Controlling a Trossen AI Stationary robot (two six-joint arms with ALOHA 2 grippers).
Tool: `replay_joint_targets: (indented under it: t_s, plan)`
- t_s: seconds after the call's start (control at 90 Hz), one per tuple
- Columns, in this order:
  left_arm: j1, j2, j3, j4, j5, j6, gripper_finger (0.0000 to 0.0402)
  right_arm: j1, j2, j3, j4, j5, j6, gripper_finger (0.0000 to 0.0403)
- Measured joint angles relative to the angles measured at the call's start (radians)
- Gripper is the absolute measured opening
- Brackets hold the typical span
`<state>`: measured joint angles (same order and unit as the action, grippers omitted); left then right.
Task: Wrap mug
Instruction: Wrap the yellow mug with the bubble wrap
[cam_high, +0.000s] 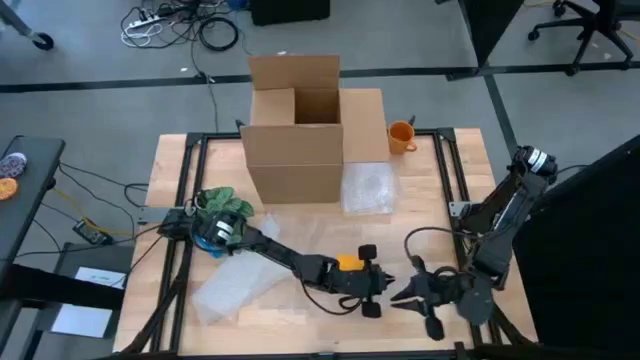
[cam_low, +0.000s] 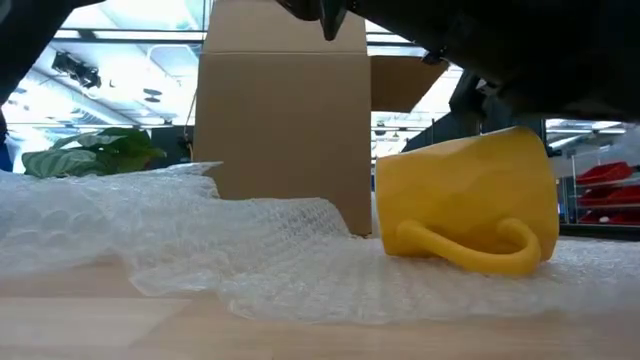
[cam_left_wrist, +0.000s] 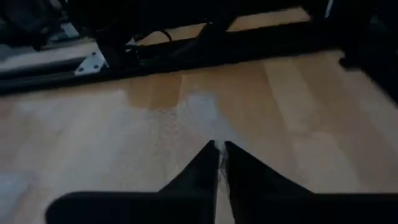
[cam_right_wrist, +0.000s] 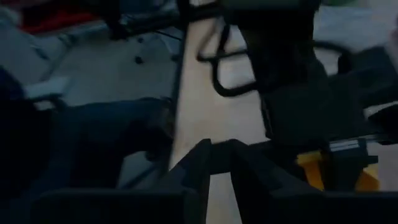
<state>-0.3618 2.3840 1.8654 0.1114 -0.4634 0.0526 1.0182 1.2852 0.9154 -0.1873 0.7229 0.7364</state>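
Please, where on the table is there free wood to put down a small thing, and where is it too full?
Bare wood shows on the table between the orange cup and the right arm, and along the left edge beside the cardboard box. It is crowded at the front: the yellow mug, bubble wrap, left gripper and right gripper meet there.

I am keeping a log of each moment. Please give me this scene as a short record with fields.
mug: yellow mug lying on its side on bubble wrap, handle toward the low camera
left tool: at the mug, front middle of the table, fingers shut
right tool: just right of it, fingers shut
box: open cardboard box at the back
other: orange cup beside the box
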Motion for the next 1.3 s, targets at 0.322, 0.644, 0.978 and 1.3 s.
replay_joint_targets:
  t_s: [0.322, 0.644, 0.978, 1.3]
  plan:
    - [0.001, -0.001, 0.285, -0.470, -0.233, 0.076, 0.0000, 0.072, 0.034, 0.000, -0.139, -0.004, 0.188, 0.0035]
    - [0.001, -0.002, 0.367, -0.732, -0.278, 0.044, 0.0000, -0.025, 0.216, 0.000, -0.281, -0.019, 0.336, 0.0035]
    - [-0.007, -0.002, 0.391, -0.968, -0.334, -0.064, 0.0000, -0.172, 0.370, 0.000, -0.262, -0.005, 0.228, 0.0034]
    - [-0.024, -0.006, 0.444, -1.055, -0.360, -0.081, 0.0000, -0.233, 0.431, 0.000, -0.166, 0.046, 0.118, 0.0034]
